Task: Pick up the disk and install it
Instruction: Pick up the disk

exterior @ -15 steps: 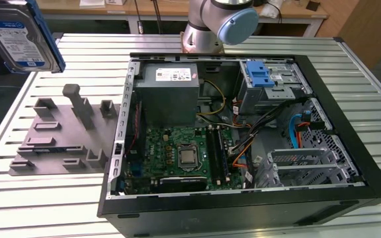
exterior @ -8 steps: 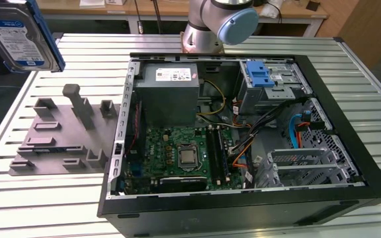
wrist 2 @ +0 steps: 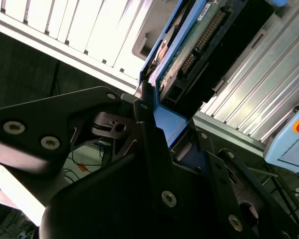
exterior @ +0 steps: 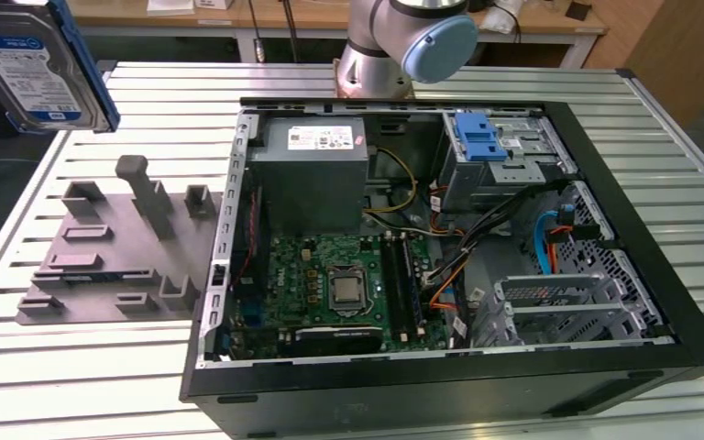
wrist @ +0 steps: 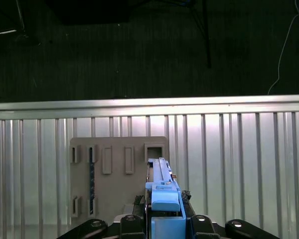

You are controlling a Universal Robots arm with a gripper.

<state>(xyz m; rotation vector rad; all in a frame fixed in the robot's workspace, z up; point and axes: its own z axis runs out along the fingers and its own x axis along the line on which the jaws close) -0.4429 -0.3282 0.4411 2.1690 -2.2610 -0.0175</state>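
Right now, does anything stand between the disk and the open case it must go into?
Nothing visible. The gripper holds the disk in the air beyond the case on the exterior view's left; only open space lies between them.

I see the disk point(exterior: 25, 73) labelled white-and-blue and framed in blue, the table point(exterior: 83, 385) ribbed silver, the motherboard point(exterior: 315, 266) green, its case point(exterior: 450, 399) black.

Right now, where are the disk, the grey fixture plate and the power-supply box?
disk point(exterior: 32, 71): exterior view, on its white-and-blue label.
grey fixture plate point(exterior: 114, 249): exterior view, on a bare flat patch.
power-supply box point(exterior: 313, 188): exterior view, on its grey face below the sticker.
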